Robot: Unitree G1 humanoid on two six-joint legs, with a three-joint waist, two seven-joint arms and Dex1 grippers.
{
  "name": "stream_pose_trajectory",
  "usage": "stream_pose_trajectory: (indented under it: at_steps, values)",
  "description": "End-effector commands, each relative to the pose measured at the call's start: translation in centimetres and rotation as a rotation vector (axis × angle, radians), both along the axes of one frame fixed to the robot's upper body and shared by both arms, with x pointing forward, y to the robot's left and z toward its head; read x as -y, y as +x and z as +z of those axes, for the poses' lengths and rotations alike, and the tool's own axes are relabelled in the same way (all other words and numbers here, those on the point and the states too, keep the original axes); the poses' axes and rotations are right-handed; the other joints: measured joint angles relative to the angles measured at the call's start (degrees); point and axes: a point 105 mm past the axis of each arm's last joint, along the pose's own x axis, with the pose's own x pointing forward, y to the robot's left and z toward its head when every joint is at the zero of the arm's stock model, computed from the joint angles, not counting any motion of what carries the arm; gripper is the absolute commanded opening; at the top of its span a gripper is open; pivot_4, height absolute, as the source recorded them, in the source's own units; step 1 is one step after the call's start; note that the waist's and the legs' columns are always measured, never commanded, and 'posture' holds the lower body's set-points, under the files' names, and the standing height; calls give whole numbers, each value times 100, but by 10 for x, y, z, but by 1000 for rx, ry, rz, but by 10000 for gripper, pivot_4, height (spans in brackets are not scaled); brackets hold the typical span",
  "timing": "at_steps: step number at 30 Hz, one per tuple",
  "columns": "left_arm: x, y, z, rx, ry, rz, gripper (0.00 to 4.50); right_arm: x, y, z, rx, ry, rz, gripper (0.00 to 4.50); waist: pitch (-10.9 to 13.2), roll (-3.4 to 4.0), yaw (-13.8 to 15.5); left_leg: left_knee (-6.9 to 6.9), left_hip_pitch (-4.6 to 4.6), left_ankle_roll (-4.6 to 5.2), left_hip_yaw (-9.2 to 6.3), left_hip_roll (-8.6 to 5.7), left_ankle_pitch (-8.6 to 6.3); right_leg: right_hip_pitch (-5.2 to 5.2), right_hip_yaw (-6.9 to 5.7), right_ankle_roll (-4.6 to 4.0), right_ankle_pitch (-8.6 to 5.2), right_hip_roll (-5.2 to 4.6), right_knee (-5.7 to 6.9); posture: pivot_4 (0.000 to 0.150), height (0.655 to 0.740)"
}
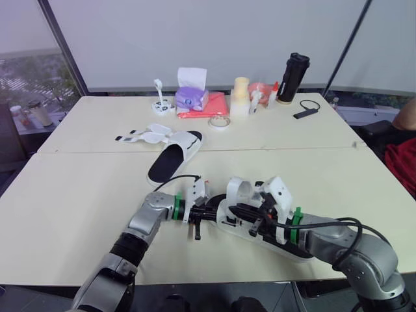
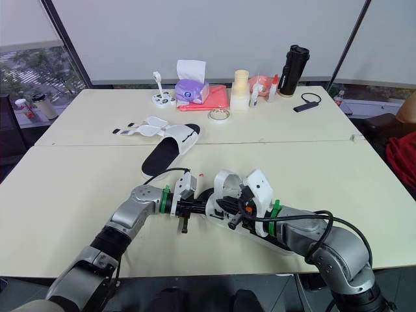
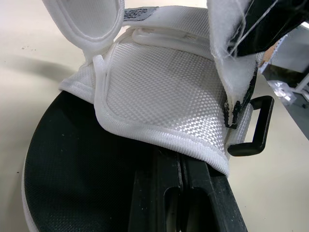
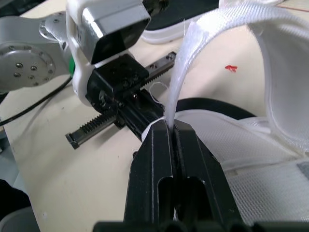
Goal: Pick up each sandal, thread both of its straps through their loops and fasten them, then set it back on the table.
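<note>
Sandal [image 3: 159, 92] — left jaws shut under its upper, right jaws pinch its strap [image 4: 186, 63] — left wrist view shows loop [image 3: 255, 126].

Up on my head, both eyes look forward and down across the table [image 1: 78, 195], sharing one scene. My wrist cameras sit tight against the sandal [image 3: 164, 92], both on its white upper; the right one faces my left gripper [image 1: 214, 212].

I recorded the white sandal's woven-mesh cloth upper [image 3: 164, 92] as faintly glossy, its black footbed [image 3: 72, 164] matt and fine-grained, the black rectangular plastic loop [image 3: 263, 123] smooth, my right gripper's black plastic fingers [image 4: 154, 164] smooth, semi-matt.
</note>
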Motion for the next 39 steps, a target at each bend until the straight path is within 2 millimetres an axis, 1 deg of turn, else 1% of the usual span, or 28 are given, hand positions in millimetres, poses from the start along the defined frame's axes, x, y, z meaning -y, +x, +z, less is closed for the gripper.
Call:
stream_pose_trajectory:
  at_steps: [1, 3, 5, 7, 8, 9, 11, 13, 17, 19, 24, 28, 32, 34, 39]
  values:
    - [-8, -14, -47, -135, 141, 17, 0, -6, -2, 9, -52, 134, -4, 516, 0, -1, 0, 0, 0, 0, 0, 0, 0, 0, 0, 0, 0, 0, 0, 1500, 7400]
    - [-9, -6, -43, -105, 121, 51, 0, -7, -3, 14, -62, 171, 3, 516, 3, 6, 3, 0, 0, 0, -3, 1, 0, 0, 0, 0, 0, 0, 0, 1500, 7400]
    - [-12, 10, -27, -96, 55, 120, 0, -4, -4, 10, -68, 135, 0, 516, 4, 4, 9, 0, -2, 0, -3, -1, 0, 0, 0, 0, 0, -6, 0, 1500, 7400]
    - [-18, 19, -14, -88, 13, 150, 0, -2, -4, 10, -72, 129, -6, 516, 6, 3, -4, 7, -4, 0, -2, -6, 0, 0, 0, -2, -1, -11, -2, 1500, 7400]
    - [-22, 20, -11, -81, 16, 143, 0, -1, -4, 12, -72, 135, -8, 516, 13, -4, -18, 9, -4, 1, -1, -6, 1, 0, 1, -2, -1, -11, -2, 1500, 7400]
    - [-27, 20, -10, -75, 31, 131, 0, 0, -4, 13, -72, 142, -9, 516, 21, -8, -34, 9, -5, 5, -1, -7, 4, -4, 3, -2, -1, -11, -1, 1500, 7400]
    - [-34, 12, -12, -84, 70, 75, 0, 2, -3, 16, -73, 160, -10, 516, 25, -10, -74, 7, -6, 10, -3, -5, 6, -9, 4, -4, 0, -4, 1, 1500, 7400]
    - [-37, 5, -12, -98, 88, 29, 0, 3, -2, 17, -76, 172, -13, 516, 28, -3, -161, -2, -6, 10, -6, -1, 6, -16, 5, -5, 1, 4, 3, 1500, 7400]
    - [-29, -20, -13, -123, 114, -100, 0, 6, 0, 16, -86, 162, -10, 516, 36, 7, -184, -26, -9, 11, -8, 3, 6, -33, 6, 8, 7, 11, 8, 1500, 7400]
    - [-27, -25, -13, -130, 117, -120, 0, 6, 0, 16, -91, 162, -5, 516, 37, 11, -173, -31, -12, 11, -10, 3, 6, -37, 6, 10, 6, 11, 9, 1500, 7400]
    - [-19, -31, -15, -138, 112, -132, 0, 8, 0, 13, -119, 158, 22, 516, 39, 12, -144, -33, -17, 18, -10, -2, 1, -36, 5, 17, -4, 3, 2, 1500, 7400]
    - [-16, -32, -16, -138, 111, -130, 0, 10, 1, 14, -131, 163, 36, 516, 40, 13, -136, -31, -17, 18, -9, -5, 0, -33, 5, 17, -5, -4, 1, 1500, 7400]
    - [-13, -30, -14, -134, 94, -119, 0, 11, -2, 29, -157, 228, 113, 516, 42, 13, -126, -29, -17, 18, -9, -7, 1, -30, 3, 17, -5, -8, 1, 1500, 7400]
    - [-14, -27, -16, -128, 98, -101, 0, 10, 1, 34, -162, 246, 138, 516, 43, 14, -127, -28, -17, 18, -9, -8, 1, -29, 3, 18, -5, -10, 1, 1500, 7400]
    - [-18, -21, -18, -125, 106, -70, 0, 5, 1, 37, -192, 260, 188, 516, 43, 14, -104, -22, -17, 18, -11, -10, 1, -24, -1, 18, -5, -15, 1, 1500, 7400]
